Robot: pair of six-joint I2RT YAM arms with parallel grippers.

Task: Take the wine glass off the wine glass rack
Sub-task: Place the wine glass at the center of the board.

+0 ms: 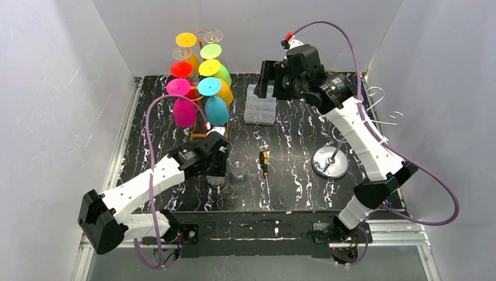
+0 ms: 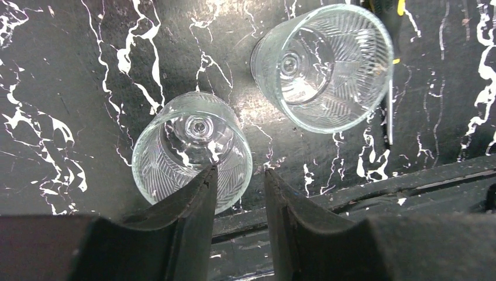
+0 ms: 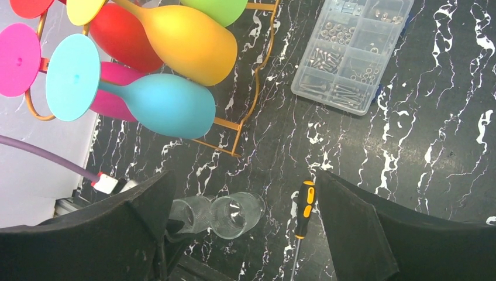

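The gold wire wine glass rack stands at the back left and holds several coloured wine glasses hanging upside down, the cyan one and the pink one nearest. In the right wrist view the cyan glass and the rack's foot show. Two clear ribbed glasses stand upright on the table. My left gripper is open just above the nearer one, its fingers either side of that glass's rim. My right gripper is open wide, empty, and held high right of the rack.
A yellow-handled screwdriver lies right of the clear glasses. A clear screw box sits behind it. A shiny round-based wire stand is at the right. White walls close in the black marbled table.
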